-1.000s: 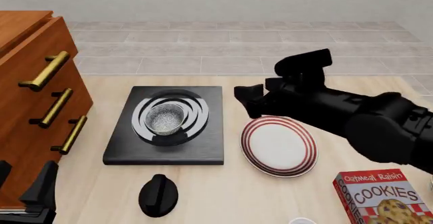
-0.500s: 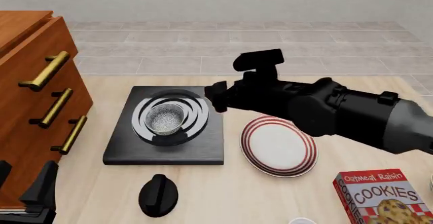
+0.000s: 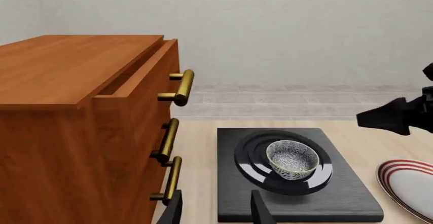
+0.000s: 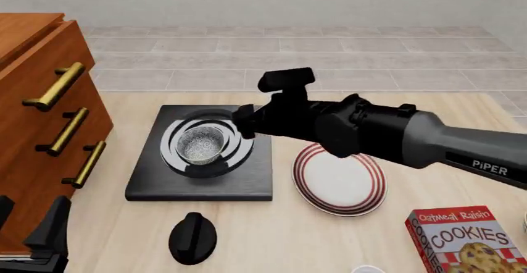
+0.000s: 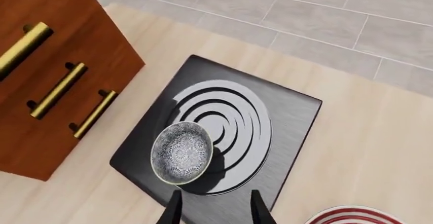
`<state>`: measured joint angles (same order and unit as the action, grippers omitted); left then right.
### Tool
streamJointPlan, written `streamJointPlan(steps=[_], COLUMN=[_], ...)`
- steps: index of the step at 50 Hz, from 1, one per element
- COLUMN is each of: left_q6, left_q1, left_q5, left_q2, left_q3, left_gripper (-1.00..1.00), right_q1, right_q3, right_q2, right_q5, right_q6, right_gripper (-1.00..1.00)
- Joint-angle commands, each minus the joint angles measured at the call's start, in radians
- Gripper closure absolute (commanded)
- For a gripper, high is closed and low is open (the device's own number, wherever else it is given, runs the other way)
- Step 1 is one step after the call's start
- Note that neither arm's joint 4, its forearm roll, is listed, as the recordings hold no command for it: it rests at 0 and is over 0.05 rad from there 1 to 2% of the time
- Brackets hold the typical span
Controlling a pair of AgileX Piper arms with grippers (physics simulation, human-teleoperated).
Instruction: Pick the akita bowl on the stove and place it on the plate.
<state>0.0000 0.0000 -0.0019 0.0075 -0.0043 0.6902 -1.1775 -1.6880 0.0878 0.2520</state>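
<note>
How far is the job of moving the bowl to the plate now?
Nothing is placed yet: the small speckled grey-white bowl sits on the flat black ringed stove. In hand: the right hand, open and empty, hovers near it. Left: grasping, lifting, setting it on the red-striped white plate.

Table [image 4: 395, 109] with stove [image 4: 255, 183], plate [image 4: 339, 180]

stove [image 4: 206, 180]: on the counter [image 4: 272, 242], left of the middle
akita bowl [image 4: 201, 145]: on the stove, in the middle of its rings
plate [image 4: 339, 178]: on the counter, just right of the stove
drawer cabinet [image 4: 41, 131]: at the far left, beside the stove
knob [image 4: 192, 238]: on the counter, in front of the stove
cookie box [image 4: 465, 239]: front right corner, right of the plate
right tool [image 4: 244, 121]: above the stove's right side, just right of the bowl
left tool [image 4: 37, 236]: front left, by the cabinet
</note>
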Motion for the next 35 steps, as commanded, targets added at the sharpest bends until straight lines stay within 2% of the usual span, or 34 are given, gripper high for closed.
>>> streamJointPlan(steps=[1,13,35], left_q6=[0.000,0.000,0.000], left_q1=[0.000,0.000,0.000], left_q5=[0.000,0.000,0.000], left_q2=[0.000,0.000,0.000], left_q3=[0.000,0.000,0.000], left_gripper=[-1.00,-1.00,-1.00], right_q1=[0.005,0.046,0.064], right_q3=[-0.046,-0.061,-0.127], right_q2=[-0.071,-0.118,-0.221], right_q5=[-0.001,-0.020,-0.021], right_q6=[0.000,0.037,0.044], right_gripper=[-1.00,-1.00,-1.00])
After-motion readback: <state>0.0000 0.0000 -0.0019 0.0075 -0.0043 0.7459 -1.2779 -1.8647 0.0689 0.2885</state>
